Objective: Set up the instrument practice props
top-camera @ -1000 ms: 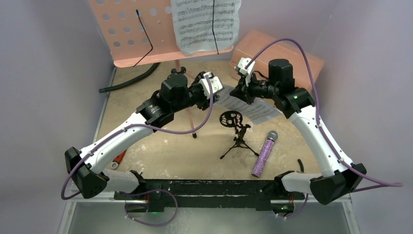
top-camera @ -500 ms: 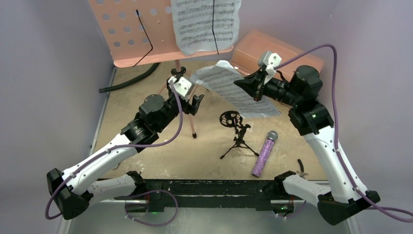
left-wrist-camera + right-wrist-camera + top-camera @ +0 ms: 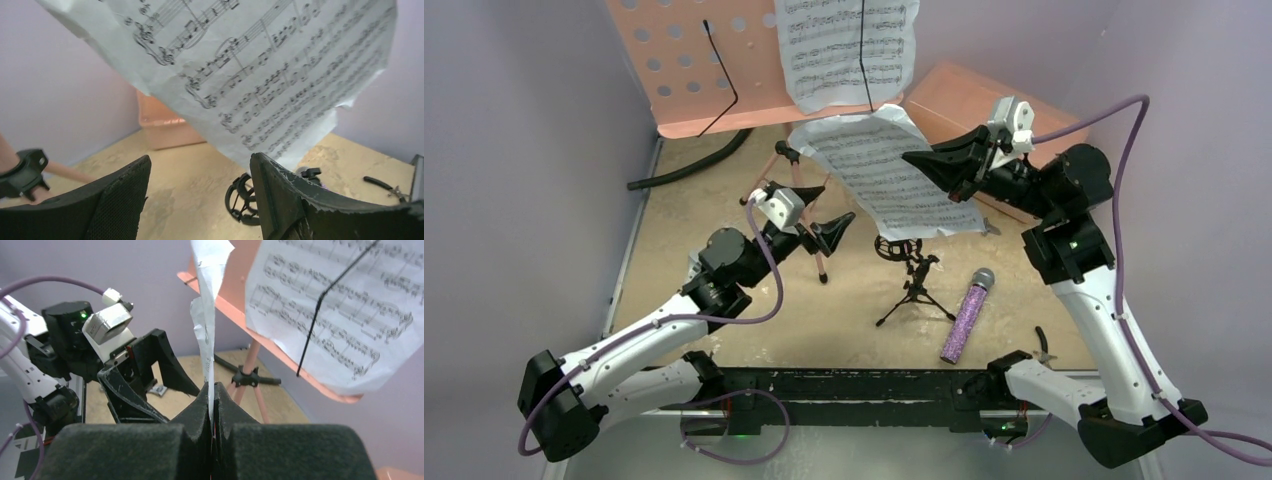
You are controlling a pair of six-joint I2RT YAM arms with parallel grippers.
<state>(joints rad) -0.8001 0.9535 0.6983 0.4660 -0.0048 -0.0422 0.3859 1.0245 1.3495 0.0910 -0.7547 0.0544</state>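
The pink perforated music stand [image 3: 694, 70] stands at the back on tripod legs [image 3: 809, 215], with one sheet-music page [image 3: 849, 50] held by a black clip arm. My right gripper [image 3: 921, 160] is shut on the edge of a second page [image 3: 889, 175], held in the air over the table; it shows edge-on in the right wrist view [image 3: 207, 330]. My left gripper [image 3: 832, 232] is open and empty, below the lifted page [image 3: 260, 65]. The black mic stand [image 3: 909, 275] with ring mount stands mid-table. The purple glitter microphone [image 3: 967, 315] lies to its right.
A salmon plastic box [image 3: 954, 90] sits at the back right behind the right arm. A black hose [image 3: 689, 165] lies at the back left. A red-handled wrench [image 3: 664, 325] lies by the left arm. A small black tool [image 3: 1042, 340] lies near the right base.
My right gripper has lifted the second page up and toward the stand, tilting it more upright. My left arm has drawn back and lowered, its jaws open under the page.
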